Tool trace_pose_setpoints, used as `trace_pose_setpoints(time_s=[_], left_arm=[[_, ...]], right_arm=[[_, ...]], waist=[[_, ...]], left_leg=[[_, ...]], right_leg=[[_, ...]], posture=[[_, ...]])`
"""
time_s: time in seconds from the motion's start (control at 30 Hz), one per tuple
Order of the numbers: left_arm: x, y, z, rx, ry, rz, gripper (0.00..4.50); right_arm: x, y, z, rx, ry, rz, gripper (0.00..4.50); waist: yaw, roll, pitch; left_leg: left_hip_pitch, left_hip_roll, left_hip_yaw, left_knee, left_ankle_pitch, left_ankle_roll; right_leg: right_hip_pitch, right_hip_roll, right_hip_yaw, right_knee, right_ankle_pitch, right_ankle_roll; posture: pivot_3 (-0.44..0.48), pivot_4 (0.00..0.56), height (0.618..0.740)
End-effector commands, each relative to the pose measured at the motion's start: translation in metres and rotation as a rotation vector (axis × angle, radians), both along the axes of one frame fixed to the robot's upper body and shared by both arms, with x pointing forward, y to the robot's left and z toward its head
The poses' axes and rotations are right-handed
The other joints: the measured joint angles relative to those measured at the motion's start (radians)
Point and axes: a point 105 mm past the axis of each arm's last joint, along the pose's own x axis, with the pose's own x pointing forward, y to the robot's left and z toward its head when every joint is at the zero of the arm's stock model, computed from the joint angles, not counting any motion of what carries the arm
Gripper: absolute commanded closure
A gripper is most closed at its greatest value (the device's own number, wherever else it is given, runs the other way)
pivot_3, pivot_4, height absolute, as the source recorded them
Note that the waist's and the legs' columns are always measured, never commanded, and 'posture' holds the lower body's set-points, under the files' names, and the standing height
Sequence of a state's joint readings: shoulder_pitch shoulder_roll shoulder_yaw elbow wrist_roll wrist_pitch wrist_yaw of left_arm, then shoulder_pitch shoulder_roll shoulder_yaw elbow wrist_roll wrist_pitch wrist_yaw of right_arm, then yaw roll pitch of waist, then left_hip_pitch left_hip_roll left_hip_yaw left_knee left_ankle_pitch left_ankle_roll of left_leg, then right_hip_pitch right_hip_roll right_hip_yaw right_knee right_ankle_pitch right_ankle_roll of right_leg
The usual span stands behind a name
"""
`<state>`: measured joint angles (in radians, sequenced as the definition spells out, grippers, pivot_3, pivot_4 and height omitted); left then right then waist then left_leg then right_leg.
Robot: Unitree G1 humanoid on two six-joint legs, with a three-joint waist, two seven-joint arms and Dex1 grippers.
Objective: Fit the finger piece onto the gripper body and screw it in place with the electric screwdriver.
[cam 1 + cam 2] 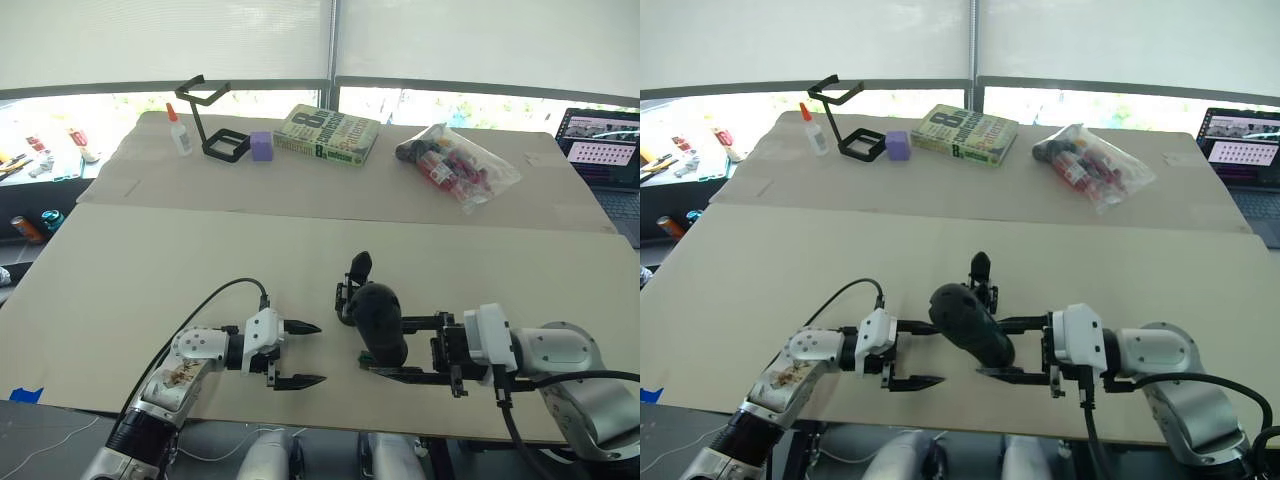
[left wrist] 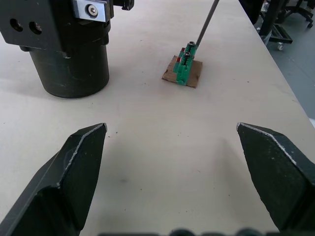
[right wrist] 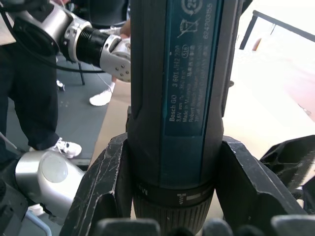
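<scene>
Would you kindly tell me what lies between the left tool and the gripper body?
In the left wrist view, the table between the open left tool and the gripper body is bare; the small green block sits apart from that stretch.

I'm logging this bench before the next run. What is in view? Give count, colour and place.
table: one, tan, under everything
glue bottle: one, white with orange cap, far left
wire-frame stand: one, black, beside the bottle
purple block: one, right of the stand
book: one, green and cream, far middle
plastic bag: one, clear with coloured contents, far right
laptop: one, screen lit, right edge
gripper body: one, black, near middle
green block: one, on brown card, screwdriver bit at its top
electric screwdriver: one, black
person: dark trousers, white shoes, beside the table
left gripper: open, holding nothing
right gripper: clamped on the screwdriver
</scene>
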<state>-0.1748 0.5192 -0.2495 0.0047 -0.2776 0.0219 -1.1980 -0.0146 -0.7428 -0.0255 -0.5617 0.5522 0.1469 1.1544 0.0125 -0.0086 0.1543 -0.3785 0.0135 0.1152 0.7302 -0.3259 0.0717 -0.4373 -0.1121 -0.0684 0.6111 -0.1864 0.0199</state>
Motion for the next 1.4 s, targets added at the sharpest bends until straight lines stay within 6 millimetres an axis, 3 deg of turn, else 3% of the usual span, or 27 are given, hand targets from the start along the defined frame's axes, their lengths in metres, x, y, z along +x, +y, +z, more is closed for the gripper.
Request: trace_pose_setpoints(time_s=[0.03, 0.2, 0.37, 0.7, 1.23, 1.4], left_arm=[[-0.002, -0.003, 0.009, -0.023, -0.032, -0.012, 0.00], [-0.002, -0.004, 0.011, -0.033, -0.034, -0.018, 0.00], [-0.003, -0.007, 0.012, -0.042, -0.029, -0.037, 0.00], [-0.007, -0.017, 0.014, -0.053, -0.025, -0.097, 0.00], [-0.007, -0.035, -0.002, -0.024, -0.033, -0.152, 0.00], [-0.008, -0.038, 0.001, -0.018, -0.035, -0.146, 0.00]], right_arm=[[-0.002, -0.006, 0.019, 0.047, -0.046, -0.008, 2.57], [0.001, -0.013, 0.033, 0.124, -0.040, -0.058, 2.57], [0.003, -0.007, 0.042, 0.211, -0.004, -0.072, 2.57], [-0.001, 0.003, 0.031, 0.221, 0.041, -0.061, 2.57], [-0.002, 0.000, 0.031, 0.207, 0.026, -0.074, 2.57], [0.000, -0.001, 0.030, 0.209, 0.018, -0.083, 2.57]], waist=[[0.000, 0.000, 0.000], [0.000, 0.000, 0.000], [0.000, 0.000, 0.000], [0.001, 0.000, 0.000], [0.000, 0.000, 0.000], [0.001, 0.000, 0.000]], left_leg=[[0.000, 0.000, 0.000, 0.000, 0.000, 0.000], [0.000, 0.000, 0.000, 0.000, 0.000, 0.000], [0.000, 0.000, 0.000, 0.000, 0.000, 0.000], [-0.001, 0.000, 0.000, 0.000, 0.000, 0.000], [0.000, 0.000, 0.000, 0.000, 0.000, 0.001], [0.000, 0.000, 0.000, 0.000, 0.000, 0.001]], right_leg=[[0.000, 0.000, 0.000, 0.000, 0.000, 0.000], [0.000, 0.000, 0.000, 0.000, 0.000, 0.000], [0.000, 0.000, 0.000, 0.000, 0.000, 0.000], [0.000, 0.000, 0.000, 0.000, 0.000, 0.000], [0.000, 0.000, 0.000, 0.000, 0.000, 0.000], [0.000, 0.000, 0.000, 0.000, 0.000, 0.000]], posture=[[0.000, 0.150, 0.740], [0.000, 0.150, 0.740], [0.000, 0.150, 0.740], [0.000, 0.150, 0.740], [0.000, 0.150, 0.740], [0.000, 0.150, 0.740]])
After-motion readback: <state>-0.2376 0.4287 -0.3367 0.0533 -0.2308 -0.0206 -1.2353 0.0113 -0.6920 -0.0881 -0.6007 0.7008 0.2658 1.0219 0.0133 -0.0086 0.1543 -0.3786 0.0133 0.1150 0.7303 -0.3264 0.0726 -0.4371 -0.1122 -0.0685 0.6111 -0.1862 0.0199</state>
